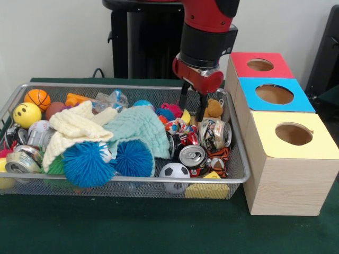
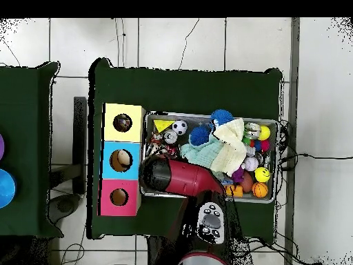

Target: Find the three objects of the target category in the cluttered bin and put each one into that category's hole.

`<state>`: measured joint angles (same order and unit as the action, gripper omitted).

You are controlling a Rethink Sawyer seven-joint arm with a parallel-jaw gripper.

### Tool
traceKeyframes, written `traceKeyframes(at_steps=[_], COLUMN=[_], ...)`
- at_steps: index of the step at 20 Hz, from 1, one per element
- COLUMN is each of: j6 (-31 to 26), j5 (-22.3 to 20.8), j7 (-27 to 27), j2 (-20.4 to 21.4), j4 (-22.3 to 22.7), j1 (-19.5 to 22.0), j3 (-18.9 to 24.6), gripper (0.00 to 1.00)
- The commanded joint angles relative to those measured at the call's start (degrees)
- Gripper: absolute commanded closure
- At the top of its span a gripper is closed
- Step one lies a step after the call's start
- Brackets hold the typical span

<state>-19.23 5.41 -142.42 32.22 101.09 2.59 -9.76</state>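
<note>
1. Bin [image 1: 127,88] packed full: cream knit cloth [image 1: 74,129] and mint cloth [image 1: 140,132] piled mid-bin, two blue spiky balls [image 1: 85,164] under them at the front rim.
2. Left end: yellow smiley ball [image 1: 26,114], small basketball [image 1: 37,98], crushed cans below them.
3. Right end: crushed cans [image 1: 192,156], a soccer ball [image 1: 174,171] against the front rim, a brown teddy bear [image 1: 214,108] in the far right corner.
4. One patchwork fabric bundle [image 1: 177,127] lies right of centre, just in front of the gripper, touching cans; other bundles can't be picked out in the clutter.
5. Gripper [image 1: 192,104] hangs over the far right part of the bin, fingers fully open, pointing down, holding nothing; tips sit just above the clutter beside the teddy.
6. Three boxes in a row just right of the bin: red, blue, yellow-faced; yellow-faced box's hole [image 1: 294,134] is nearest the camera. Overhead, something shows inside each hole, can't tell what.
7. Open green table in front of bin and boxes; bin's right rim sits close to the boxes.
</note>
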Motion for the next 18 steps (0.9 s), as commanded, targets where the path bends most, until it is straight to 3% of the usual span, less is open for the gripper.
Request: traceKeyframes(at_steps=[1,7,18], j6=[5.66,9.26,6.09], j5=[3.81,4.82,2.11], j7=[-9.61,-9.9,-3.76], j2=[-5.74,-7.66,-4.38], j4=[-0.2,0.73,1.65], j1=[1.81,1.72,6.77], j3=[3.76,4.4,5.56], gripper=[0.0,0.0,0.0])
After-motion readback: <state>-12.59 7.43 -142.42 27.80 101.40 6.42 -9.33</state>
